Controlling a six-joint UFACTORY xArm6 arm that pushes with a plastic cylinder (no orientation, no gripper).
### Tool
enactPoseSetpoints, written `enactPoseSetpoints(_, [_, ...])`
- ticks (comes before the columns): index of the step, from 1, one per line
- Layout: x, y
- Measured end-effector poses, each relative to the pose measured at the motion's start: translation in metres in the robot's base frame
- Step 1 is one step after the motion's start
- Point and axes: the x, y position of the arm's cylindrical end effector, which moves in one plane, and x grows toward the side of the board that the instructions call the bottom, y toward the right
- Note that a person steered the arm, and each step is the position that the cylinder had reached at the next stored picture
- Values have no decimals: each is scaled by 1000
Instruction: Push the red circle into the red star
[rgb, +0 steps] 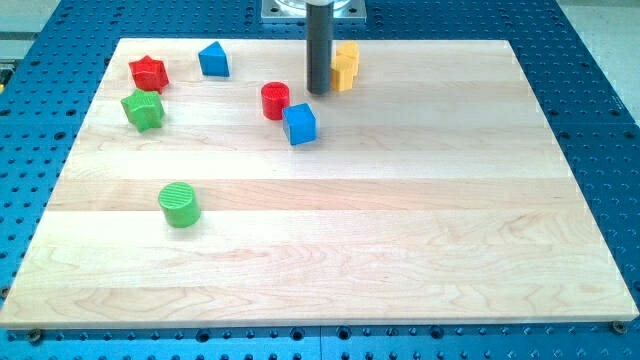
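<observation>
Near the view's top, my tip (319, 92) beside yellow block (345, 67), right of red circle (275, 101)

I'm looking at a lab/robotics test bench: a blue perforated metal table (585, 90) w/ a regular grid of mounting holes, a plain wooden board (400, 230) laid on it as work surface, and a metal mounting flange (312, 10) at the view's top. Nothing domestic abt it.

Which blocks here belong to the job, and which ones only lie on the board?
For the job:
red circle
red star
my tip, to the circle's right

Only lying about:
blue cube
blue house-shaped block
yellow block
green star
green circle
</observation>
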Motion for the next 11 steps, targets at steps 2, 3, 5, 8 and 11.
enactPoseSetpoints(2, [-25,-37])
enactPoseSetpoints(3, [8,-5])
enactPoseSetpoints(5, [60,-23])
enactPoseSetpoints(8, [21,-37])
enactPoseSetpoints(11, [28,-118])
